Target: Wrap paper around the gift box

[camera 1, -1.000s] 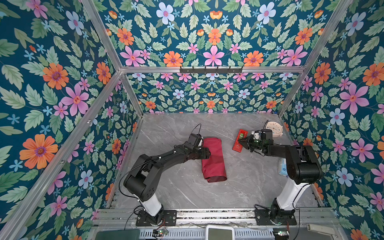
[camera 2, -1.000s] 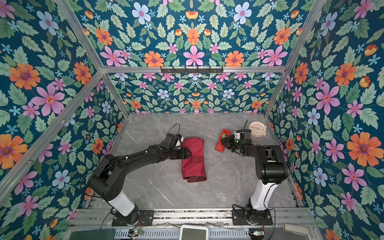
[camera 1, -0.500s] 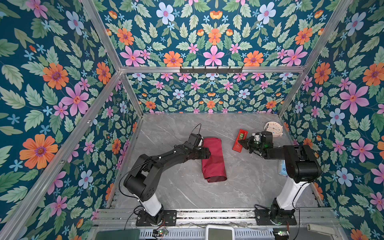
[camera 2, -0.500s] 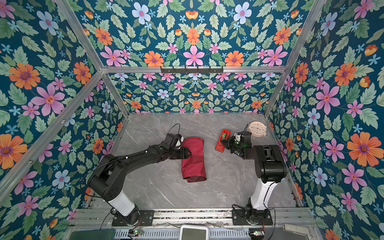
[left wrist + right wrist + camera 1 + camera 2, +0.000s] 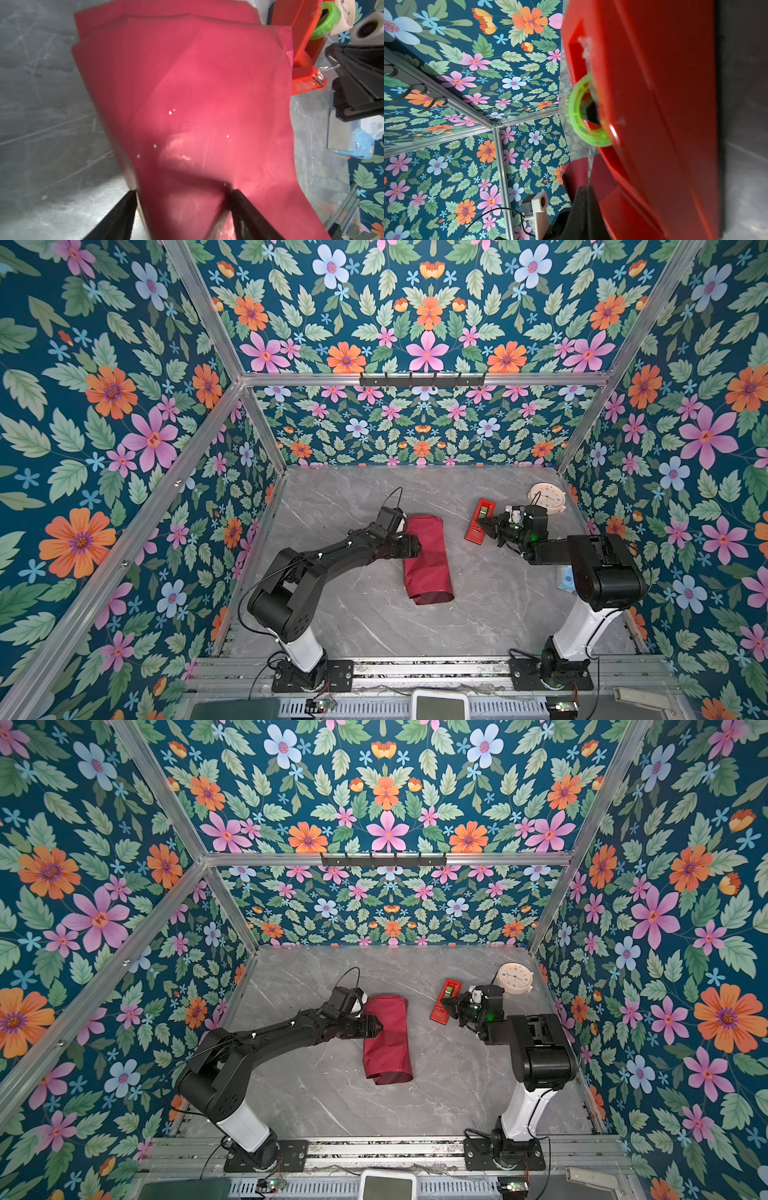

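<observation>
Jaws: right gripper (image 5: 486,526) just closed on clear tape (image 5: 589,164) at the red tape dispenser (image 5: 482,510); left gripper (image 5: 184,199) clamps the paper (image 5: 428,556) lying centrally, gift box hidden inside; we judge sealing next.

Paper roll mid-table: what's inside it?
Only the paper shows: a flattened maroon tube, with the jaws of the left gripper against either side. Creases hint at something boxy inside, but the gift box is covered in every view.
</observation>
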Available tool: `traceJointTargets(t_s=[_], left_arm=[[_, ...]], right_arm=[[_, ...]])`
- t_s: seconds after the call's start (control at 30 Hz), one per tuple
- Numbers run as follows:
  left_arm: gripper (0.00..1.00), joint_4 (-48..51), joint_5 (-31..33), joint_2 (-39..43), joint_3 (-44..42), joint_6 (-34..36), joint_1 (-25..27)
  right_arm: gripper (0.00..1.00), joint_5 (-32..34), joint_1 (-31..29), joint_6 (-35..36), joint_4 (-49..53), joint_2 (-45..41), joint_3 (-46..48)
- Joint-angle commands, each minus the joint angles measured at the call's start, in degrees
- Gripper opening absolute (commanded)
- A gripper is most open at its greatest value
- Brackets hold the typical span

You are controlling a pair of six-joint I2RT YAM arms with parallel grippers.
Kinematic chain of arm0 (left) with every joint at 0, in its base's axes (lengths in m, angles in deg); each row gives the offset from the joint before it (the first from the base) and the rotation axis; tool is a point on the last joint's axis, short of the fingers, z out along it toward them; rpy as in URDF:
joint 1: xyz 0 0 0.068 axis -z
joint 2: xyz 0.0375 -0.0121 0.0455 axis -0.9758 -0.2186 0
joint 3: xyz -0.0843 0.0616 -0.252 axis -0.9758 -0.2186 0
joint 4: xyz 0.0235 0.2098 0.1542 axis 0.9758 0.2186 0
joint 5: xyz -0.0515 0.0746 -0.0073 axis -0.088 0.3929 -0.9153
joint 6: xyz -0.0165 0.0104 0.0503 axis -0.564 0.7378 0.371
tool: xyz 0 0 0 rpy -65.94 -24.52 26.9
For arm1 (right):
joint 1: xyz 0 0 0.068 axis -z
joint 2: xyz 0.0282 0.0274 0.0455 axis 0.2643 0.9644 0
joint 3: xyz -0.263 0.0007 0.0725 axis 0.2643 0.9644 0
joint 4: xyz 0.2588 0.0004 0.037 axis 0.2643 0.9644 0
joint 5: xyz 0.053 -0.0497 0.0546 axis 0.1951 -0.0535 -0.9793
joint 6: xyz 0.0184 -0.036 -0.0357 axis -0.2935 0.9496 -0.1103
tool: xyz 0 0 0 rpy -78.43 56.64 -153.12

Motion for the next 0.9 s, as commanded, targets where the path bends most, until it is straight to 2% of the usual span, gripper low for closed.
traceJointTargets(t_s=[0.0, 0.47, 0.87], left_arm=[[0.73, 8.44, 6.61, -1.18, -0.77, 1.76, -0.04], [0.73, 8.27, 6.61, -1.23, -0.95, 1.85, -0.04], [0.73, 8.27, 6.73, -0.96, -1.12, 1.85, -0.04]], right_arm=[[0.0, -2.49, -0.46, -0.81, -5.01, -1.14, 0.74], [0.0, -2.46, -1.86, 1.18, -3.54, -5.34, 4.67], [0.0, -2.5, -1.84, -0.19, -2.92, -4.88, 3.84]])
